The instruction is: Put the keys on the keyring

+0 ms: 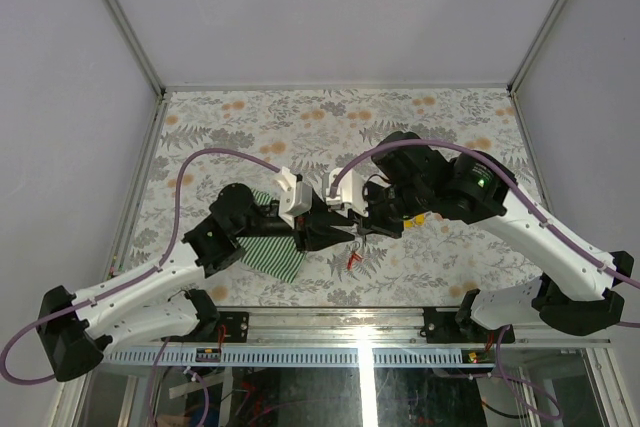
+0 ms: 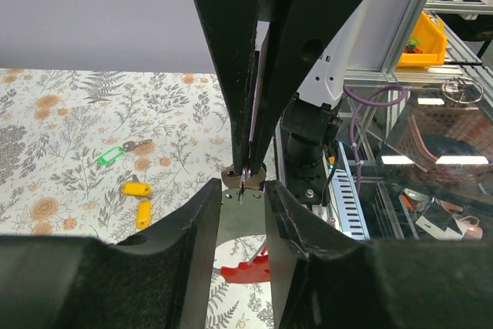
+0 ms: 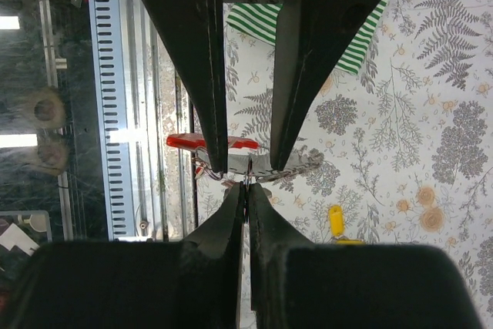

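Right of the striped cloth [image 1: 272, 252], at frame centre, the left gripper [image 2: 243, 199] has its fingers part-way apart, close to the silvery metal of the keyring [image 3: 185, 142], whose red tag dangles. The right gripper [image 3: 246, 188] has its fingers clenched on the same metal. Further right, the keys [image 2: 136, 189] lie on the bench [image 1: 440, 117].

The cloth [image 1: 270, 252] is striped green-and-white, keys [image 2: 135, 189] yellow and green, keyring [image 2: 245, 270] tag red, table [image 1: 440, 117] printed with grey ferns and orange flowers.
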